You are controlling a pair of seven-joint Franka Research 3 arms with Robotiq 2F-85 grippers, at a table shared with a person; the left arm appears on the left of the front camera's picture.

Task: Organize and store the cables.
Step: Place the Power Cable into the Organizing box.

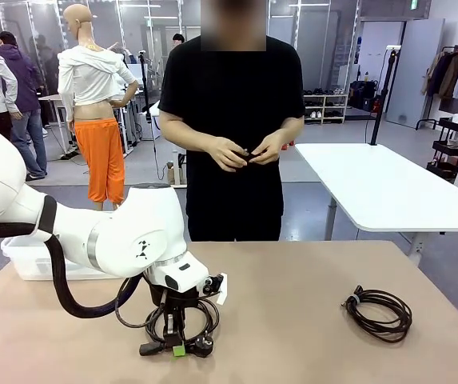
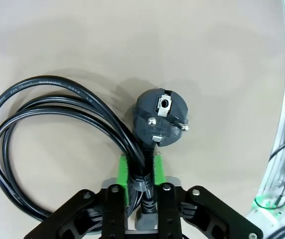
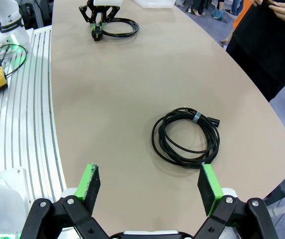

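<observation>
While the person [image 1: 232,104] at the far side fiddles with a small dark item at waist height, the left hand [image 2: 141,167] is down on the near-left part of the tabletop [image 1: 292,280], its green pads pressed together on the power cable [image 2: 52,80]. They pinch the taped bundle just behind the plug [image 2: 160,118]. The pinched stretch runs in line with the fingers. The plug lies just past the fingertips with its round two-pin face turned up, and the loops spread flat to one side. The second cable [image 3: 157,137], a thinner tied coil, lies flat on the right part of the tabletop, well apart, its tie and small connector on its far-left side. The right hand [image 3: 148,181] hangs above the right end of the tabletop, spread wide and holding nothing.
</observation>
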